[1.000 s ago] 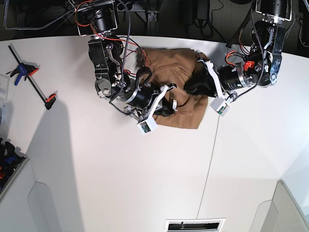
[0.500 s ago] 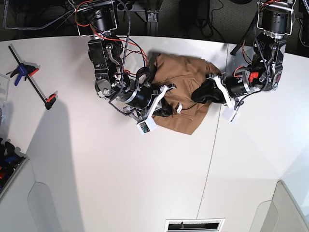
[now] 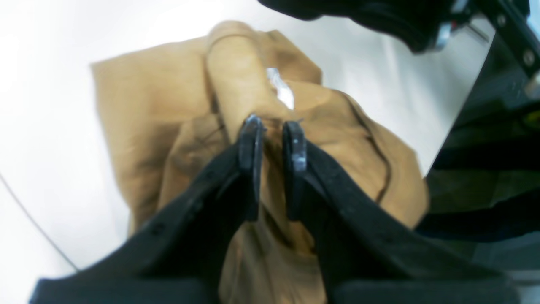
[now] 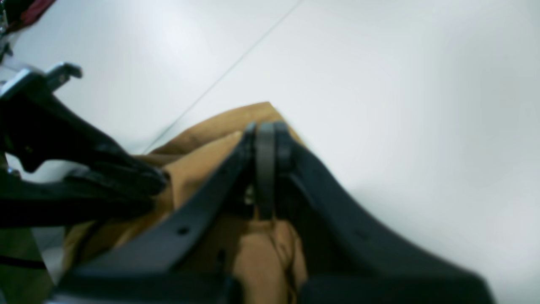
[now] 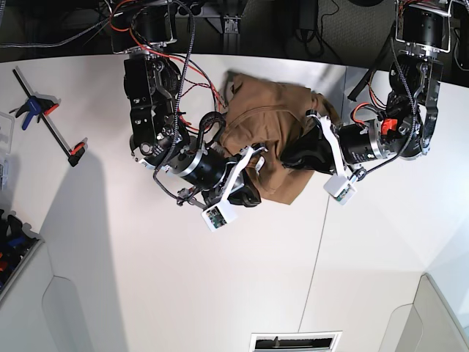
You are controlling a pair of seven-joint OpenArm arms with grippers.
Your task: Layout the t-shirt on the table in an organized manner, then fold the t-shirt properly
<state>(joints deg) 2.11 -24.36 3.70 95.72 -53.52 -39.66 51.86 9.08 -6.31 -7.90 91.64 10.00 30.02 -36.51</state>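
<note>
My white counter (image 5: pixel 146 264) fills most of the base view, with a thin dark seam (image 5: pixel 316 249) running across it. The t-shirt (image 5: pixel 267 121) lies bunched in a tan heap toward the far edge, between my two arms, not spread flat. From the left wrist view I see the left gripper (image 3: pixel 272 141) with its jaws a narrow gap apart, a ridge of tan cloth pinched between them; a small white tag (image 3: pixel 282 89) shows just beyond the tips. From the right wrist view the right gripper (image 4: pixel 265 141) has its jaws pressed fully together over the shirt's lower edge; whether any cloth is caught between them I cannot tell. A bar clamp (image 5: pixel 45 117) lies well apart on the counter.
</note>
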